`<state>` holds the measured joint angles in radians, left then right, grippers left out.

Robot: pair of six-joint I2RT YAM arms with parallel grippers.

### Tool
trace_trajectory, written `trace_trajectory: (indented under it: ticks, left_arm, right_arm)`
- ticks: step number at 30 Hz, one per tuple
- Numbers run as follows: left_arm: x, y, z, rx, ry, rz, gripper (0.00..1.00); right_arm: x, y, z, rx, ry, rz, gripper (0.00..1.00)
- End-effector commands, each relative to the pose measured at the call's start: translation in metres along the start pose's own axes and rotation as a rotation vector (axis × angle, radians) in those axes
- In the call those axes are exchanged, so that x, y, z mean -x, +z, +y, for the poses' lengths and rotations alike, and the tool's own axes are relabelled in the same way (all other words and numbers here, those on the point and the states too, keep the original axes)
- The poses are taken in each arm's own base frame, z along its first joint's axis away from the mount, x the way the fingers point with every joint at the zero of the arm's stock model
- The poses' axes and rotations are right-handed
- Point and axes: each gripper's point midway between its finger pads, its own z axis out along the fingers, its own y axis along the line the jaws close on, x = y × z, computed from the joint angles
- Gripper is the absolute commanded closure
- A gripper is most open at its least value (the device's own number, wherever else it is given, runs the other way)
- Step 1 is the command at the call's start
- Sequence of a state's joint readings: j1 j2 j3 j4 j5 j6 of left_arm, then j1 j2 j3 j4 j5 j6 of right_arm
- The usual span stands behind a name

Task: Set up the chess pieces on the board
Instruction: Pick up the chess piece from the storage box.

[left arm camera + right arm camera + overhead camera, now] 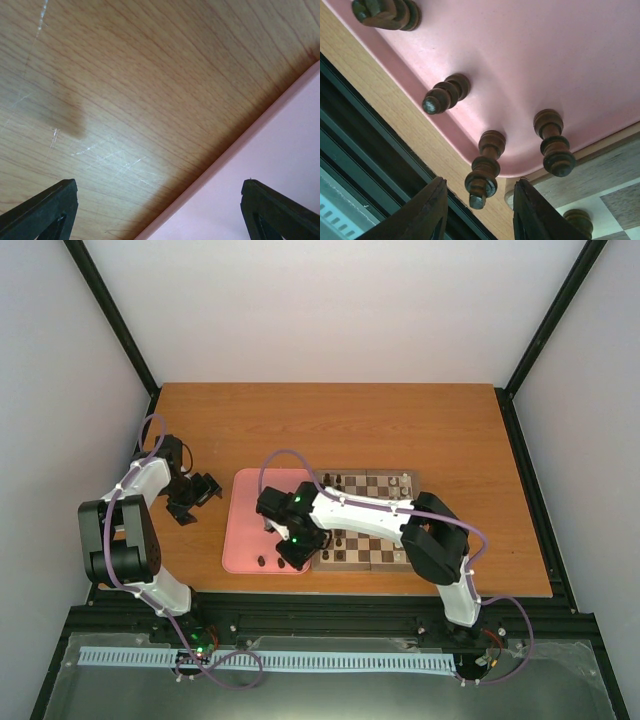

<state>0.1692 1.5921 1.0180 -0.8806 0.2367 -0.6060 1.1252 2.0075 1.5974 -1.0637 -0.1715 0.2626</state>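
The chessboard [385,485] lies right of centre, with dark chess pieces [336,481] on its far and near rows. The pink tray [250,502] lies against its left side. My right gripper [293,556] hangs open over the tray's near right corner. In the right wrist view its fingers [426,210] straddle an upright dark piece [483,170] without touching it. Another dark piece [554,143] stands beside it, and two more [445,94] stand further along the tray. My left gripper [196,495] is open and empty over bare table left of the tray.
The table's near edge and a black frame rail [365,150] run close under my right gripper. The tray's left rim [235,150] crosses the left wrist view. A dark piece [579,220] stands on the board's corner.
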Motion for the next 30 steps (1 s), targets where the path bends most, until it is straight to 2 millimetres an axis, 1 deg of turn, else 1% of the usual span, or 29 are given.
trace_trajectory:
  ticks: [1,8,13,18,22,24,27,30]
  left_arm:
    - [0.005,-0.002,-0.004,-0.011,0.012,-0.012,0.00]
    - [0.006,-0.001,-0.004,-0.008,0.011,-0.011,0.00]
    - [0.006,-0.001,-0.004,-0.008,0.012,-0.010,0.00]
    - [0.005,0.000,-0.003,-0.008,0.011,-0.008,0.00]
    - [0.005,0.000,-0.003,-0.009,0.012,-0.007,0.00]
    - [0.005,-0.001,-0.004,-0.010,0.012,-0.010,0.00]
    - [0.005,-0.001,-0.004,-0.011,0.012,-0.008,0.00]
    - [0.005,-0.003,-0.005,-0.014,0.013,-0.010,0.00]
  right_arm:
    - [-0.001,0.008,-0.007,0.013,0.008,0.015,0.65]
    - [0.002,0.012,-0.006,0.033,-0.006,0.014,0.68]
    - [0.002,0.015,-0.005,0.040,-0.011,0.022,0.77]
    - [-0.001,0.019,-0.003,0.052,-0.014,0.037,0.78]
    - [-0.001,0.020,-0.004,0.048,-0.010,0.037,0.90]
    - [0.000,0.017,-0.005,0.040,-0.008,0.030,0.96]
    - [0.003,0.006,-0.005,0.029,-0.019,0.015,0.97]
    - [0.004,-0.014,-0.002,0.023,-0.040,0.008,0.97]
